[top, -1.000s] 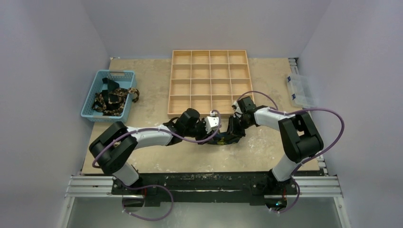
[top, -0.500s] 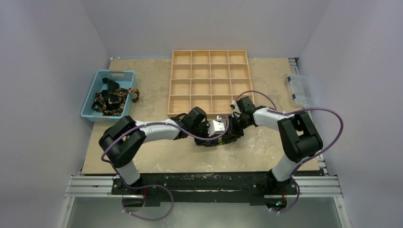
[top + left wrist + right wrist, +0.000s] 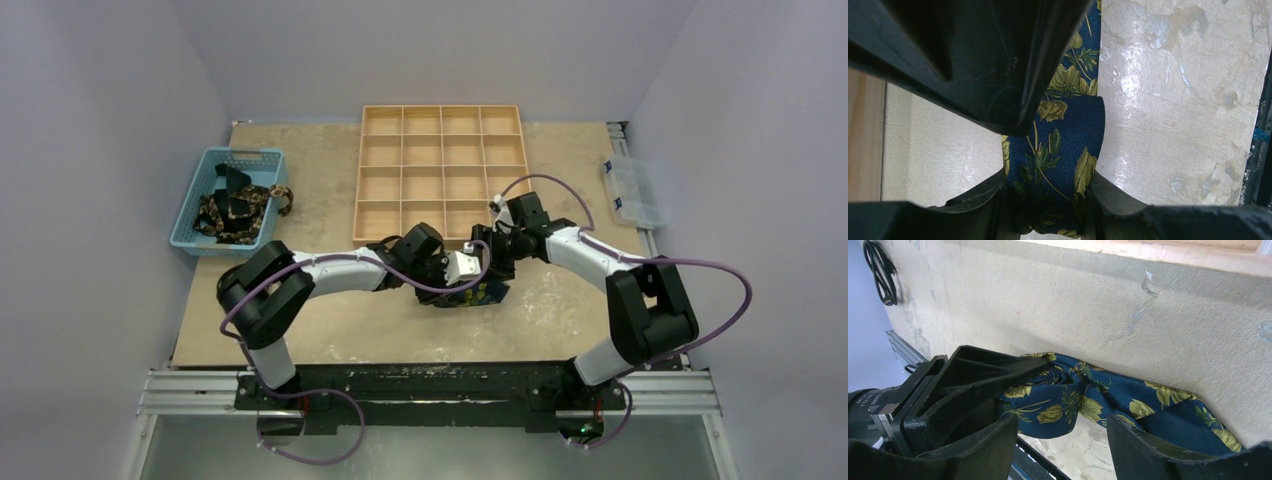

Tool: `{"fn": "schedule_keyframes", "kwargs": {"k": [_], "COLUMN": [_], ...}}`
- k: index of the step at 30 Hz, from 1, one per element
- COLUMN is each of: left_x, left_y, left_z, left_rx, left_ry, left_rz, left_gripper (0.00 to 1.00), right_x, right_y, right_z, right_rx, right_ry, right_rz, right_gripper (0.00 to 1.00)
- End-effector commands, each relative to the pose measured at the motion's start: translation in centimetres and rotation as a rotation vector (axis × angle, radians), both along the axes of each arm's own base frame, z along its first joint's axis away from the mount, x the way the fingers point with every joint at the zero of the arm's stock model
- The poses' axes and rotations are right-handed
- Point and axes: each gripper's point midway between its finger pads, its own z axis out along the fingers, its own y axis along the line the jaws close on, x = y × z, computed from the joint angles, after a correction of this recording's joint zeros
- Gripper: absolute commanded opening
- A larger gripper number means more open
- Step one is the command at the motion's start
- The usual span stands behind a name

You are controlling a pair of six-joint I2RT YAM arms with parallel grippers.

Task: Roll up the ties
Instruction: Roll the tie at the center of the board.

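Observation:
A navy tie [image 3: 1058, 150] with yellow-gold leaves is partly rolled, and my left gripper [image 3: 1048, 197] is shut on the roll. In the top view this tie [image 3: 480, 296] lies just in front of the wooden tray, with the left gripper [image 3: 462, 272] over it. The right wrist view shows the roll [image 3: 1048, 402] held in the left gripper's black fingers [image 3: 963, 385], and the loose tail [image 3: 1173, 410] runs off to the right. My right gripper [image 3: 1060, 440] stands open just short of the roll, nothing between its fingers. More ties [image 3: 236, 210] lie in the blue basket.
The wooden tray [image 3: 440, 130] with its grid of compartments sits at the back centre, its front edge close behind both grippers. The blue basket [image 3: 200, 235] stands at the left and a clear plastic box [image 3: 632, 190] at the right edge. A thin black cable loop [image 3: 880, 270] lies apart.
The right gripper has opened and let go of the tie, and its arm has swung outward to the right. The left arm has moved right with the roll held.

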Motion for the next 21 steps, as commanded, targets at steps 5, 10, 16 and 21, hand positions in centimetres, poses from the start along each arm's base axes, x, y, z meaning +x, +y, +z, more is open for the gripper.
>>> {"fn": "schedule_keyframes", "kwargs": {"k": [5,10,16,21], "left_x": [-2.0,-2.1,-1.8,-1.2], "left_y": [3.2,3.0,3.3,2.5], "left_z": [-3.4,-3.3,-3.4,-2.0], "left_rx": [0.143,0.119,0.082,-0.076], "left_ry": [0.092,0.096,0.089,0.061], "left_rz": [0.057,0.070,0.107,0.120], "left_gripper": [0.18,0.18,0.22,0.40], "right_x": [-1.8,-1.6,-2.7,-3.6], "right_y": [3.6,4.1,2.9,0.8], "right_z": [1.3,0.4,-2.0,-5.2], "right_rx": [0.172,0.206,0.132,-0.009], "right_ry": [0.043,0.057,0.089,0.111], "right_rz": [0.074,0.050,0.052,0.048], "right_gripper": [0.64,0.52,0.09,0.00]}}
